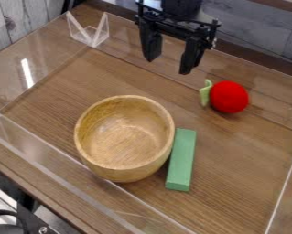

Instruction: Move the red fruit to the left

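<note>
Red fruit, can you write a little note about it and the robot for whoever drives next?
Hand: open, holding nothing, up near the far side of the table.
Red fruit: on the table, right side of the picture, beyond the green block and the bowl.
Done: the fruit is not in the hand yet.
Left: grab the fruit, move it left, let go.

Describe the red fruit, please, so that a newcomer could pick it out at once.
On the wooden table, find the large round wooden bowl. Beyond its rim, toward the picture's upper right, lies the red fruit. It is small, round and bright red with a bit of green at its side, unlike the flat green block beside the bowl.
</note>
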Controlling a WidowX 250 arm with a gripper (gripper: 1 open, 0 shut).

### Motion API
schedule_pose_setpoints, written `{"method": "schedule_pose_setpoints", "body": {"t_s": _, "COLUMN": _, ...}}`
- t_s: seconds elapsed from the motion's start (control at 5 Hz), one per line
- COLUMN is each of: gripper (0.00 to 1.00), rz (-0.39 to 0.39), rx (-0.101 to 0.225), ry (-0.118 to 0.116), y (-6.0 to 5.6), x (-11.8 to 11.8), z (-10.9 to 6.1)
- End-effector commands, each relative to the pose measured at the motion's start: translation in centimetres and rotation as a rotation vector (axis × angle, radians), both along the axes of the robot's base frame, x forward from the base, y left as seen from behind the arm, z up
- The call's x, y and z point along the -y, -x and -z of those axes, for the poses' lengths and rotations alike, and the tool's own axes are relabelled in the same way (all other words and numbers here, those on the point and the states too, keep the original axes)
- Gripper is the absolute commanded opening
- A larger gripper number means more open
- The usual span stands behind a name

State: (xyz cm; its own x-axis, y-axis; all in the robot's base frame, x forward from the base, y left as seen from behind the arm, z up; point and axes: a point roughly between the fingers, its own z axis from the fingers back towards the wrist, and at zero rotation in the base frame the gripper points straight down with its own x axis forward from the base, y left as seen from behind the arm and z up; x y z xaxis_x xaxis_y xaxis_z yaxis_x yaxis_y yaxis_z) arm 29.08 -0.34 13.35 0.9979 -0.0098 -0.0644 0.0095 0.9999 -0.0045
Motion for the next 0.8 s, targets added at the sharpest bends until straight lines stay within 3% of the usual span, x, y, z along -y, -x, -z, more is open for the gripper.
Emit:
{"method": "schedule_pose_setpoints", "body": {"t_s": 0.0, "gripper": 1.0, "rz": 0.009, "rx": -0.017, "ry": 0.008, "y": 0.4, "x": 1.3, "z": 0.2}}
{"method": "schedule_pose_setpoints", "body": {"t_s": 0.2, "gripper": 1.0, "rz": 0.084, "rx": -0.033, "ry": 0.015, "y": -0.2, "x": 2.3, "z": 1.3}}
{"method": "schedule_pose_setpoints", "body": {"t_s": 0.6, "gripper": 1.0, "rz": 0.19, "rx": 0.011, "ry": 0.027, "y": -5.2, "x": 6.7, "z": 3.2}}
